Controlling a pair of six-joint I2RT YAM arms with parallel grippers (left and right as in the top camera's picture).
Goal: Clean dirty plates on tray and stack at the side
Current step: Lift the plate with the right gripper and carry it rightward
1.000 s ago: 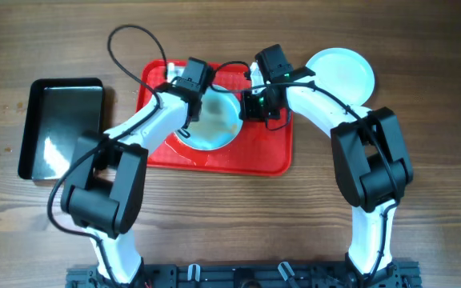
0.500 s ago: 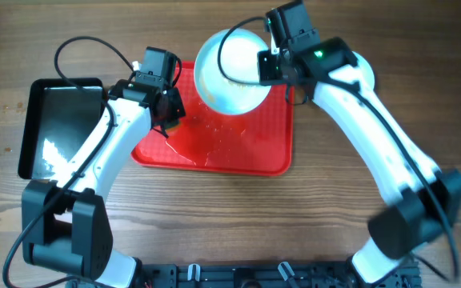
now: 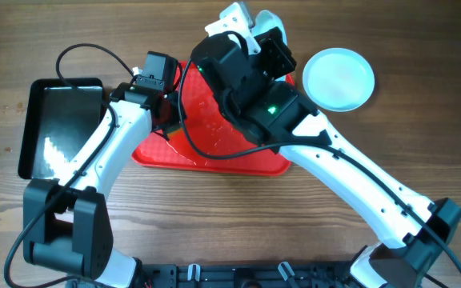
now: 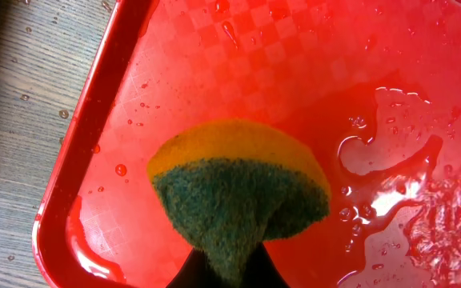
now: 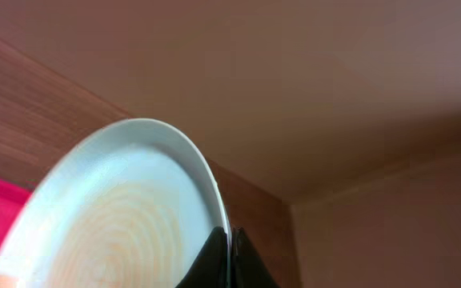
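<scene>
The right pincer point(image 5: 229, 250) is clamped tight on the rim of a plate point(image 5: 126, 216), which is held high and tipped on edge at about 12 o'clock from the red tray point(image 3: 174, 158). A faint orange swirl shows on the plate's face. The left pincer point(image 4: 226, 270) pinches a yellow-and-green sponge point(image 4: 238, 188) over the tray's 9 o'clock side, with water point(image 4: 398, 188) pooled toward 3 o'clock. Another plate point(image 3: 338, 78) lies on the table point(image 3: 422, 120) at 2 o'clock from the tray. A black tray point(image 3: 58, 128) sits at 9 o'clock.

Tray point(image 3: 230, 164) between smaller tray point(image 3: 58, 128) at left and plate point(image 3: 338, 78) at right
</scene>
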